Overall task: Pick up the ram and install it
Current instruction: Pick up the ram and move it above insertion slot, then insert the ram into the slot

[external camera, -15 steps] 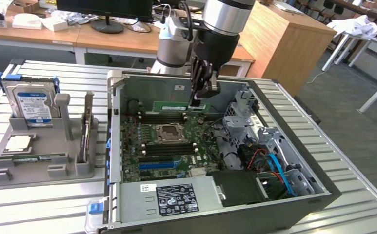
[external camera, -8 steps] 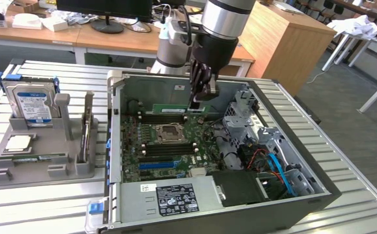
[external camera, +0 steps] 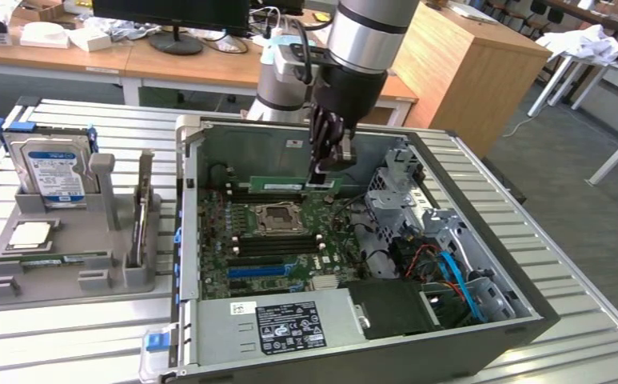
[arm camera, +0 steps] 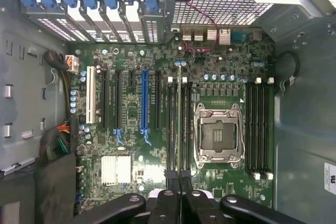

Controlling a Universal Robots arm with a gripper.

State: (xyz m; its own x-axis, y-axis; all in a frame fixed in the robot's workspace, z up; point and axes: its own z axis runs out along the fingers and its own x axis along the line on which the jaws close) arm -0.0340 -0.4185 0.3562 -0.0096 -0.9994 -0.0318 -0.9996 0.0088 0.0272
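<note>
exterior view: your jaws are closed narrow on the ram (external camera: 277, 185), held level over the motherboard (external camera: 277, 240) near the far edge of the case (external camera: 448, 340). wrist view: you see the ram (arm camera: 182, 124) edge-on, lined along the slots (arm camera: 172, 129) just beside the cpu socket (arm camera: 218, 135).

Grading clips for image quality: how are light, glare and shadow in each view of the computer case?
Exterior view: even room light, a sheen on the table slats, the case dark in its near corner. Wrist view: the case's metal rim blown out white, the motherboard evenly lit, the cables in shadow, the ram in the claw well lit.
</note>
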